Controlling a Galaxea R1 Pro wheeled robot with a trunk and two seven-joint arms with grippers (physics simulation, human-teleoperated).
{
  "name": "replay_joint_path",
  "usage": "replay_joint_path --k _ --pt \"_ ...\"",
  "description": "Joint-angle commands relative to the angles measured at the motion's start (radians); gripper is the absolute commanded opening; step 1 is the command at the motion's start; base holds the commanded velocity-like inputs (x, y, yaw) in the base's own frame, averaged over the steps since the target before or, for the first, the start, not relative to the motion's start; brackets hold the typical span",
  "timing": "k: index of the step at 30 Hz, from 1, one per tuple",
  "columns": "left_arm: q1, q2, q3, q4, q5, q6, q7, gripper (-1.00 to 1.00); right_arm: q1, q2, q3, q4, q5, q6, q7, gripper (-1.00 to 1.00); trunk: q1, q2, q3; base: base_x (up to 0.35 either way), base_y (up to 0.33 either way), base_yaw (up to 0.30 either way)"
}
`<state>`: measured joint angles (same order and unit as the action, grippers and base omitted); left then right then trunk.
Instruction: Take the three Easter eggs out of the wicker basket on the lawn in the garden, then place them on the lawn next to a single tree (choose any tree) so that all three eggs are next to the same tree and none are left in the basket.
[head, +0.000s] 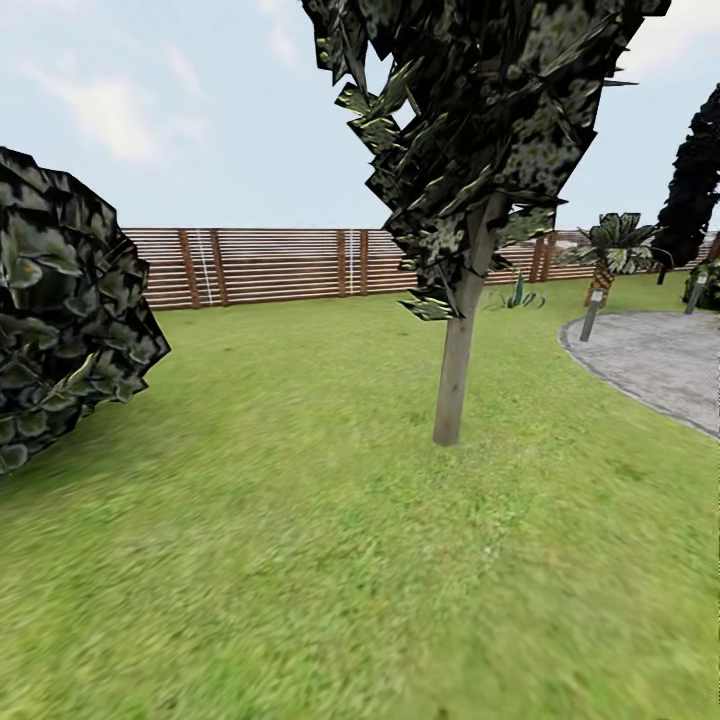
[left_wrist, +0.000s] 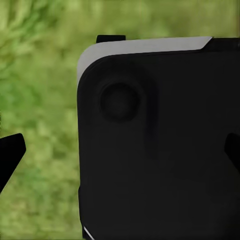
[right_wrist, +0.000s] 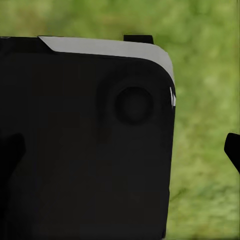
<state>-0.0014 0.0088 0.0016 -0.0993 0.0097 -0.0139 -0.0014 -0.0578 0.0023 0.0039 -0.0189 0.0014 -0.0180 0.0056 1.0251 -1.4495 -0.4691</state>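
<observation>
1. Head view looks across the lawn (head: 300, 560) of the garden toward a slatted fence (head: 270, 265), with a thin-trunked dark-leaved tree (head: 455, 370) ahead and a round dark bush (head: 60, 310) nearby; no basket or eggs show, so the robot is probably travelling.
2. Each wrist view looks down past the robot's black body (left_wrist: 160, 145) at blurred grass (arms seemingly tucked for driving).
3. The left gripper (left_wrist: 120, 150) and right gripper (right_wrist: 120, 150) have fingertips wide apart, holding nothing.
</observation>
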Motion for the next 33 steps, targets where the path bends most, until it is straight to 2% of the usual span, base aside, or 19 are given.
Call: replay_joint_path --k 1,11,33 --pt "0.0 0.0 0.0 0.0 0.001 -0.001 0.0 1.0 -0.001 0.0 0.0 0.001 0.0 -0.002 0.001 1.0 0.0 0.0 -0.001 0.0 0.0 -0.039" --pt "0.0 0.0 0.0 0.0 0.001 -0.001 0.0 1.0 -0.001 0.0 0.001 0.002 0.0 -0.001 0.001 1.0 0.0 0.0 -0.001 0.0 0.0 -0.057" --pt "0.0 -0.001 0.0 0.0 0.001 -0.001 0.0 1.0 -0.001 -0.001 0.0 0.002 0.0 -0.002 0.001 1.0 0.0 0.0 -0.001 0.0 0.0 -0.28"
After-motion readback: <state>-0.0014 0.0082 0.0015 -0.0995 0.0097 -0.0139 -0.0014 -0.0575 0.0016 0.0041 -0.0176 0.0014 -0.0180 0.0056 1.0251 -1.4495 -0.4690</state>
